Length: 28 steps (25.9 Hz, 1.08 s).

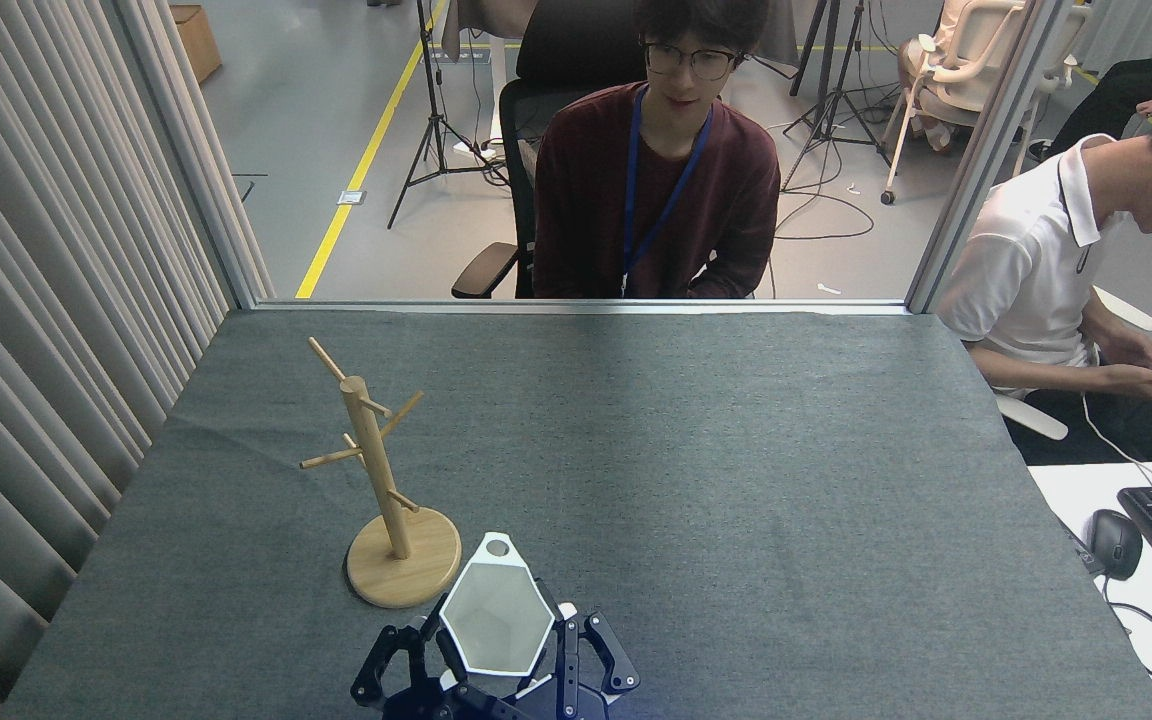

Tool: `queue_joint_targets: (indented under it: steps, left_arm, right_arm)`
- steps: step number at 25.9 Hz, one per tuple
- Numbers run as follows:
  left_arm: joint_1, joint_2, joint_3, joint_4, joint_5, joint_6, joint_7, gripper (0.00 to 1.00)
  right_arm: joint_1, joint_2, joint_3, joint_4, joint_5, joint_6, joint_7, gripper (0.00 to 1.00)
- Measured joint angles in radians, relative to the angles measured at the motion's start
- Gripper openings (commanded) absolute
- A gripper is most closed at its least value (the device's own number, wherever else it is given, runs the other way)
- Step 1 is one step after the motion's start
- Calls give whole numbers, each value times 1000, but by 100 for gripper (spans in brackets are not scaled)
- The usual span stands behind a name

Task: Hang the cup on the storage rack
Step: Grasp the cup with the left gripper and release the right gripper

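Observation:
The white faceted cup (pixel 494 615) is at the near edge of the table, mouth facing up at me, its holed tab (pixel 497 547) pointing away. My right gripper (pixel 511 662) is shut on the cup, with black fingers (pixel 569 655) pressing on its sides. My left gripper (pixel 399 660) stands open, partly hidden by the cup, its left finger close beside the cup's rim. The wooden storage rack (pixel 374 460) stands upright on its round base (pixel 403 572), just left of and behind the cup, with its slanted pegs bare.
A grey cloth covers the table (pixel 696 450). A person in a dark red top (pixel 656 190) sits behind the far edge. Another person in white (pixel 1056 270) sits at the right beside a desk with a mouse (pixel 1114 543) and keyboard. Slatted curtains line the left side.

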Motion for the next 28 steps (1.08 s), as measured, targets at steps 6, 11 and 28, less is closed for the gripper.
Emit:
queue_joint_targets:
  steps: [6, 11, 28]
  left_arm:
    - [0, 2, 1, -4, 0, 1, 1, 100]
    - [0, 0, 4, -6, 1, 1, 1, 57]
    - [-24, 4, 6, -9, 2, 0, 3, 30]
  right_arm:
    - [10, -2, 15, 7, 10, 6, 0, 63]
    - [11, -2, 20, 27, 26, 13, -7, 63]
    - [14, -2, 23, 7, 29, 26, -24, 98]
